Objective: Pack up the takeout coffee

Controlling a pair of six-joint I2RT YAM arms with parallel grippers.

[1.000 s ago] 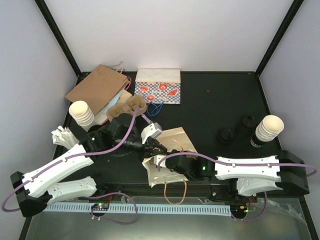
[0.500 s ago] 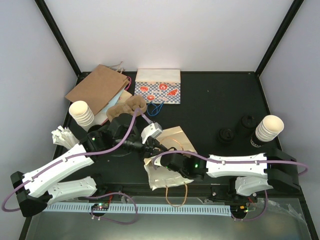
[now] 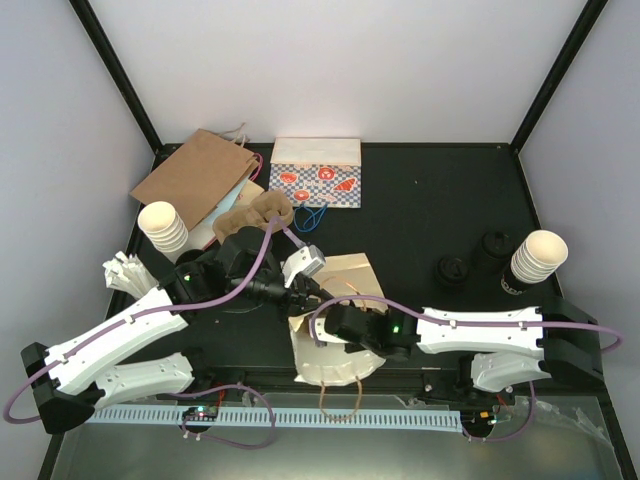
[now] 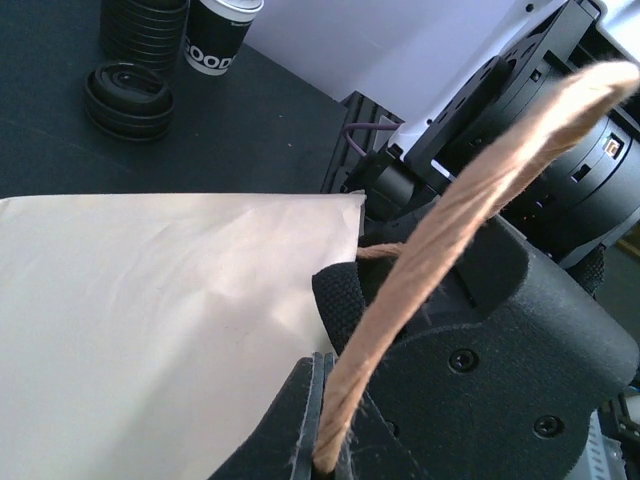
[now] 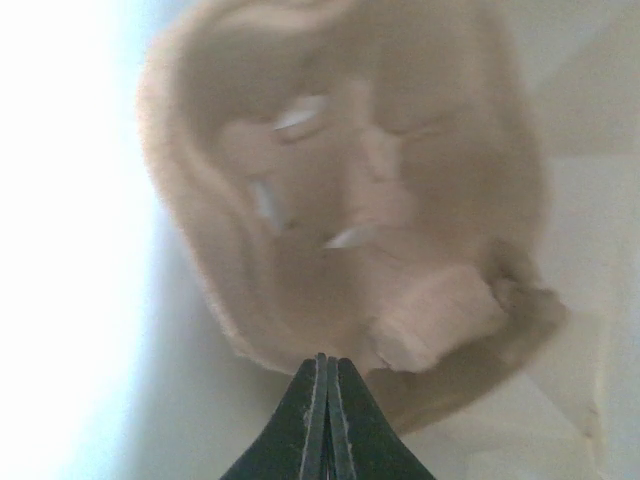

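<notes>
Two shut claws work one cream paper bag at the near edge of the surface. The left claw is clamped on a rope handle, and the right claw, tips pressed together on nothing, pokes into the bag's mouth. A hard pull or push could tear the paper, rip the handle loose or shove the bag over the edge, and the lidded coffee cup cannot be made out in any view, the blurred bag interior included.
</notes>
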